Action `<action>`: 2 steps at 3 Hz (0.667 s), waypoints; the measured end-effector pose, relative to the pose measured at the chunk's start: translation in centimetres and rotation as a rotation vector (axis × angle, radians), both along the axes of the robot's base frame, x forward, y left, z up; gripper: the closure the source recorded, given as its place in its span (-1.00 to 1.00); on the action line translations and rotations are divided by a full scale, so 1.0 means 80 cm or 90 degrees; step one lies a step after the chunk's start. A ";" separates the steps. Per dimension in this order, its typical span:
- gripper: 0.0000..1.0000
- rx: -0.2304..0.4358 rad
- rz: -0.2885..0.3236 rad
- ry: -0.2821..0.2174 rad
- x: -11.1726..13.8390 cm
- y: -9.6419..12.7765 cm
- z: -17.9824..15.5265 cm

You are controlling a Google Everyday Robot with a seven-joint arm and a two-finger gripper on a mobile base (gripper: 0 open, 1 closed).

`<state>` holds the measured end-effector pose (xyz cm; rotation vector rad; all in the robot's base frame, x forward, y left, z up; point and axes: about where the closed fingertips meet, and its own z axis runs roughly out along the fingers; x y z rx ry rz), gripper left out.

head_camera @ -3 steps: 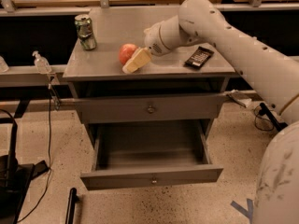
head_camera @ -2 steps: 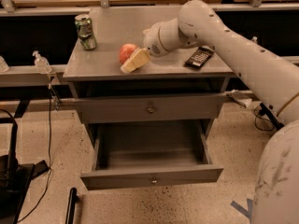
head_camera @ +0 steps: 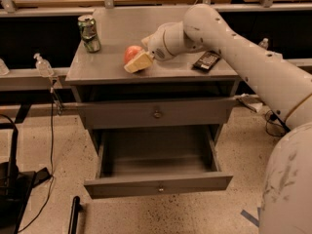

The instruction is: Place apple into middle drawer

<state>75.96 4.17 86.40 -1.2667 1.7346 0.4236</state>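
The red-orange apple (head_camera: 129, 52) sits on the grey cabinet top (head_camera: 122, 28), near its front edge. My gripper (head_camera: 136, 61) is down at the cabinet top, right against the apple's front right side, and its pale tip covers part of the apple. The arm reaches in from the right. The middle drawer (head_camera: 158, 184) is the lower knobbed front. It is pulled out and its inside shows nothing in it.
A green can (head_camera: 89, 33) stands at the cabinet's back left. A black wrapped snack bar lies on the right of the top. The upper drawer front (head_camera: 157, 113) is closed. A clear bottle (head_camera: 43, 65) stands on the rail at left.
My gripper has shifted slightly left, closer against the apple. The apple, can and drawers stay put.
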 end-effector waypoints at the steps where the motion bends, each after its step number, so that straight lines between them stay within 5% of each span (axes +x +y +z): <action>1: -0.01 0.000 0.002 0.002 0.000 0.003 -0.002; 2: 0.45 0.000 0.005 0.003 -0.001 0.006 -0.005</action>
